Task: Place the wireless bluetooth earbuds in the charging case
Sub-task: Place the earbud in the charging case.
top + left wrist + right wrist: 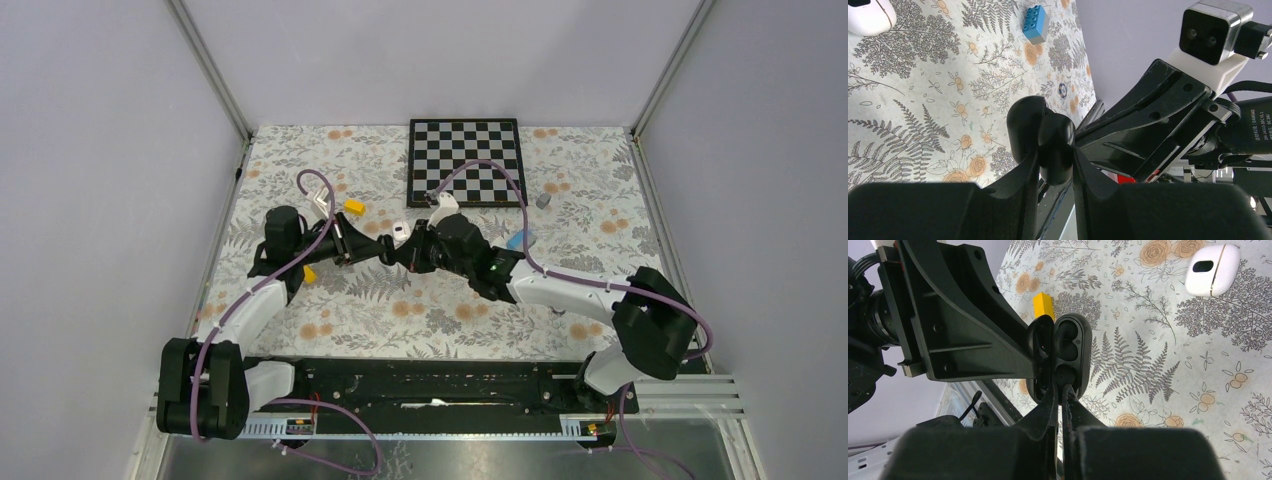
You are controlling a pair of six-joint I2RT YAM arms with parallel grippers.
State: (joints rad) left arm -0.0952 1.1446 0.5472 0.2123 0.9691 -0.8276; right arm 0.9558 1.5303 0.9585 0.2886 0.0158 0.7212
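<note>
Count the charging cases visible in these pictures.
2. The black charging case, open, is held by the left gripper; the white charging case lies on the table. Others may be hidden.

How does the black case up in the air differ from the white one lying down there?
The black case is clamped in the left hand, off the table; the white case lies on the table, untouched. The black case is hinged open; the white case shows a dark oval. Both are rounded cases.

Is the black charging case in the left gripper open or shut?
Open. In the right wrist view the black charging case shows its two halves swung apart, with hollow wells exposed inside.
</note>
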